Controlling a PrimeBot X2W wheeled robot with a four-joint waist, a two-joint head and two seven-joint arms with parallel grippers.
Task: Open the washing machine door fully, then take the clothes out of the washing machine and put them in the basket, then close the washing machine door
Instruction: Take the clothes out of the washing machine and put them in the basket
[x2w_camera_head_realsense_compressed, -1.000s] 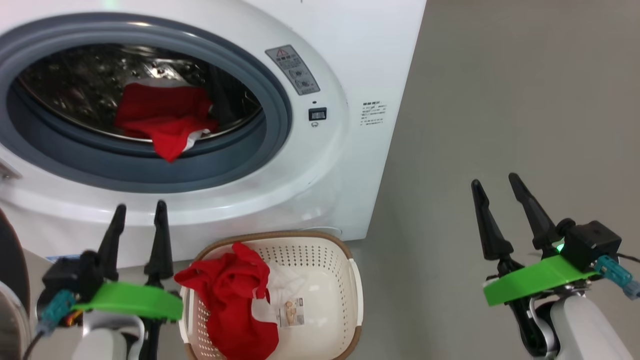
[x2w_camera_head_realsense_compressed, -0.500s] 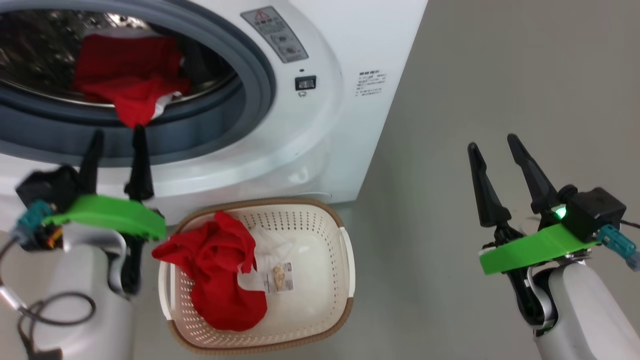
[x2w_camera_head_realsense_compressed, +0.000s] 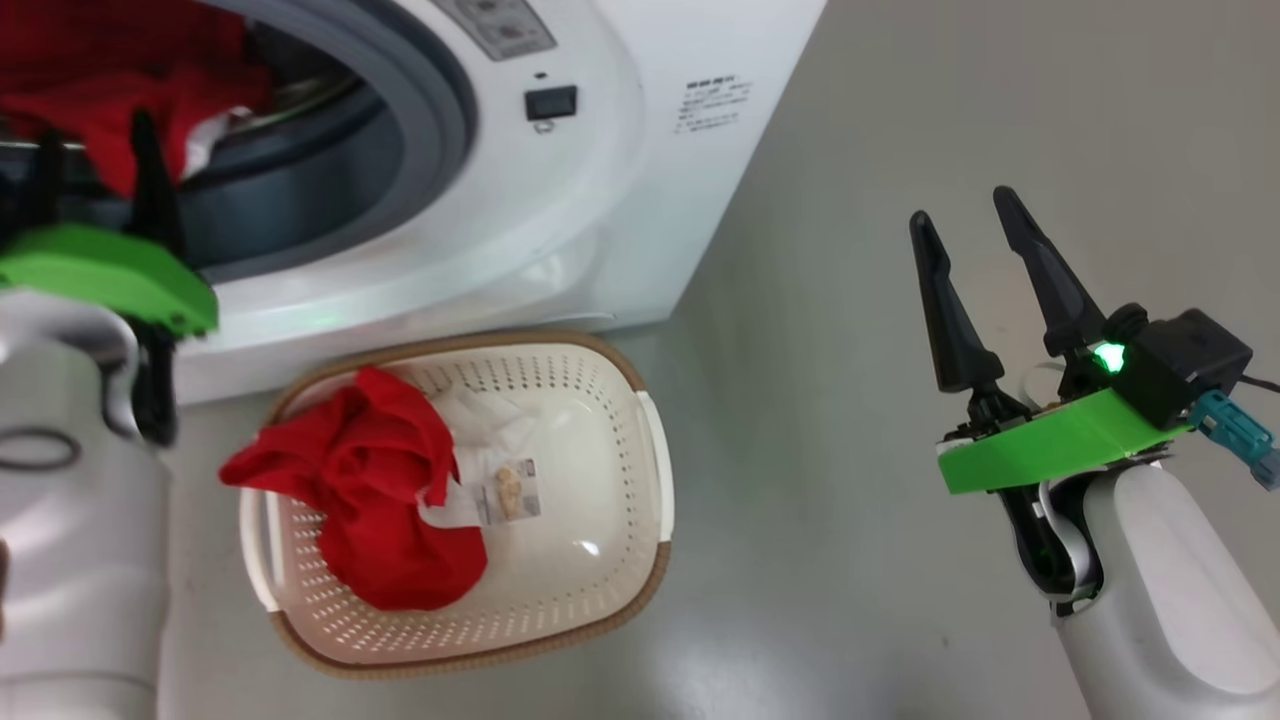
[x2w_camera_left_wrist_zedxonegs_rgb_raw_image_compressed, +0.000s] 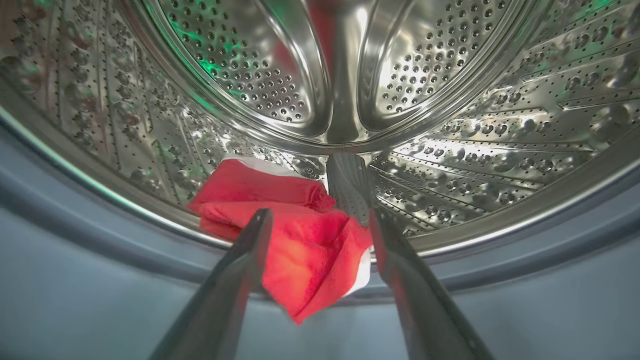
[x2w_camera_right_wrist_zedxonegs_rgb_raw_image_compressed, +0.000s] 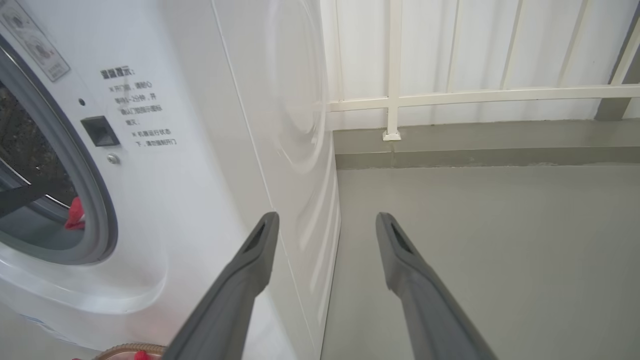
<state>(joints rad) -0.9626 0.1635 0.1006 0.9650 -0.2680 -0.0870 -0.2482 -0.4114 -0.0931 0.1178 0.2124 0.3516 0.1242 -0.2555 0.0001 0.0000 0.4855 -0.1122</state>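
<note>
Illegible basket label (x2w_camera_head_realsense_compressed: 508, 492); washing machine (x2w_camera_head_realsense_compressed: 560, 200) top beyond the head view's edge

Smooth grey floor (x2w_camera_head_realsense_compressed: 900, 150) here, glossy under the lights, and the washing machine (x2w_camera_head_realsense_compressed: 590, 200) stands on it at the upper left. Just in front of its base sits the basket (x2w_camera_head_realsense_compressed: 610, 450), flat on the floor. In the right wrist view, a white railing (x2w_camera_right_wrist_zedxonegs_rgb_raw_image_compressed: 391, 75) rises from a low grey kerb (x2w_camera_right_wrist_zedxonegs_rgb_raw_image_compressed: 500, 150) at the floor's far edge.

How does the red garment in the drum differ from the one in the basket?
The drum garment hangs one corner over the grey gasket; the basket garment lies bunched in the left of the basket. The left gripper's open fingers frame the drum garment, not the basket garment. Both are red with white parts.
</note>
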